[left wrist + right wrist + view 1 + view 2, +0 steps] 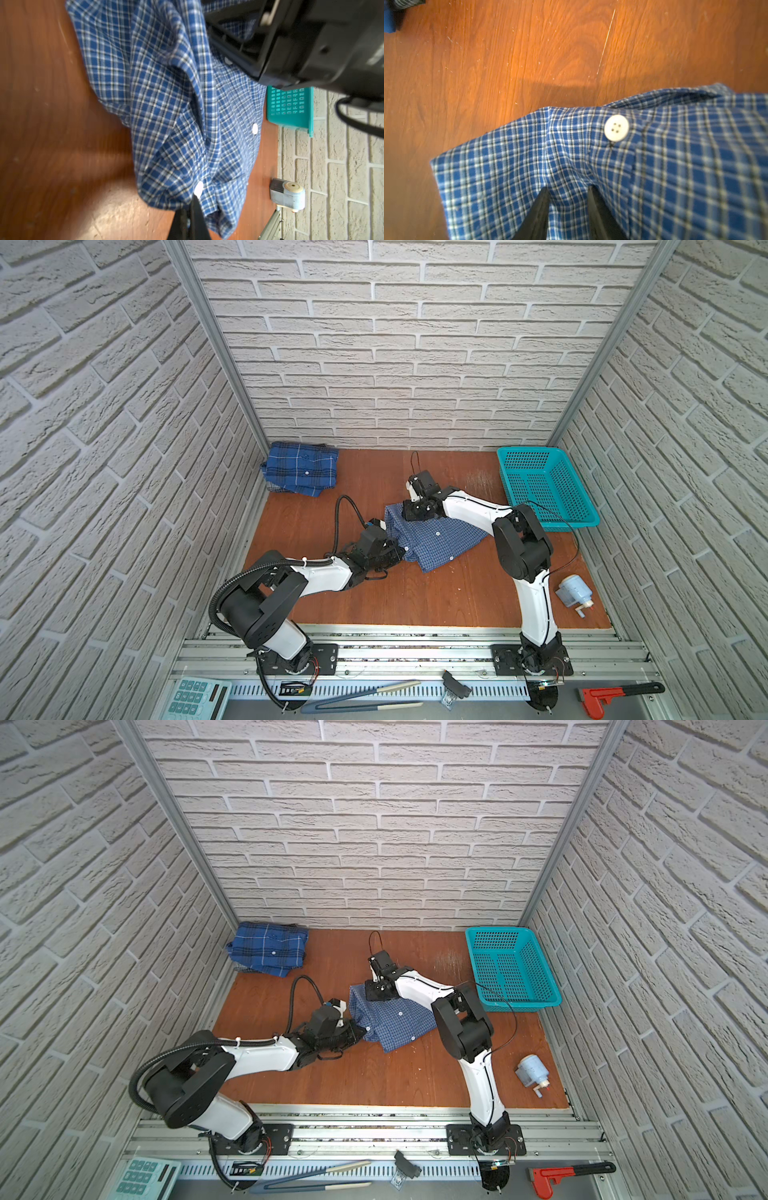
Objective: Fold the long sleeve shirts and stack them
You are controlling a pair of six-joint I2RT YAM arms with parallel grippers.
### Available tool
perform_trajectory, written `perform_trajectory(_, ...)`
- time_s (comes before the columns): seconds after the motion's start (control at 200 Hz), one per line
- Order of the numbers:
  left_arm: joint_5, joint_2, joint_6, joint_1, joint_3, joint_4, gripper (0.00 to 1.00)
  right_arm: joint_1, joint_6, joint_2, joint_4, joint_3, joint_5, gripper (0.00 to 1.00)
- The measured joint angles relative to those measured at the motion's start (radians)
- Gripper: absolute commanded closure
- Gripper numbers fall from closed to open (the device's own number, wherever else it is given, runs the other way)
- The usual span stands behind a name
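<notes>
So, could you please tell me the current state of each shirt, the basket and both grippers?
small-check shirt: partly folded, rumpled, gripped in one place.
plaid shirt: folded, lying on a grey checked shirt in the far left corner, untouched.
basket: upright, empty.
left gripper: jaws shut on the small-check shirt's edge.
right gripper: jaws open over the small-check shirt.

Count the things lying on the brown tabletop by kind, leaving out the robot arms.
Shirts: 3, the small-check light blue shirt, the royal-blue plaid shirt and the grey checked shirt under it
Teal basket: 1
Pale blue pencil sharpener: 1
Total: 5
</notes>
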Motion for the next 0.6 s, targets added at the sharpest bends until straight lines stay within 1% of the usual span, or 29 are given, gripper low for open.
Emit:
perform_trajectory(0.065,0.000,0.015,-0.010,-0.005,-0.001,0.022,0.54,0.000,0.000,-0.006,0.005,-0.003,-0.004,0.62)
perform_trajectory(0.08,0.000,0.018,-0.009,-0.006,-0.002,0.026,0.49,0.000,0.000,-0.008,0.005,-0.003,-0.006,0.61)
perform_trajectory(0.185,0.002,0.021,-0.020,-0.017,-0.005,0.028,0.33,0.000,-0.002,-0.043,-0.009,-0.004,-0.008,0.55)
perform_trajectory(0.23,0.006,0.012,-0.022,-0.019,-0.005,0.022,0.24,0.000,-0.004,-0.073,-0.018,-0.012,-0.004,0.53)
perform_trajectory(0.275,0.008,-0.015,-0.014,-0.016,-0.006,0.000,0.13,-0.005,-0.007,-0.127,-0.023,-0.038,0.006,0.52)
perform_trajectory(0.3,0.008,-0.037,-0.012,-0.014,-0.007,-0.021,0.08,-0.007,-0.010,-0.165,-0.025,-0.059,0.011,0.51)
perform_trajectory(0.36,0.002,-0.120,0.010,-0.002,-0.008,-0.092,0.02,-0.017,-0.018,-0.278,-0.023,-0.128,0.024,0.48)
perform_trajectory(0.485,-0.044,-0.328,0.081,0.053,0.008,-0.243,0.02,-0.068,-0.035,-0.515,0.026,-0.314,0.079,0.45)
perform_trajectory(0.535,-0.059,-0.360,0.111,0.073,0.034,-0.290,0.02,-0.089,-0.049,-0.569,0.050,-0.380,0.112,0.45)
perform_trajectory(0.6,-0.068,-0.338,0.156,0.104,0.093,-0.352,0.02,-0.116,-0.063,-0.568,0.066,-0.430,0.142,0.45)
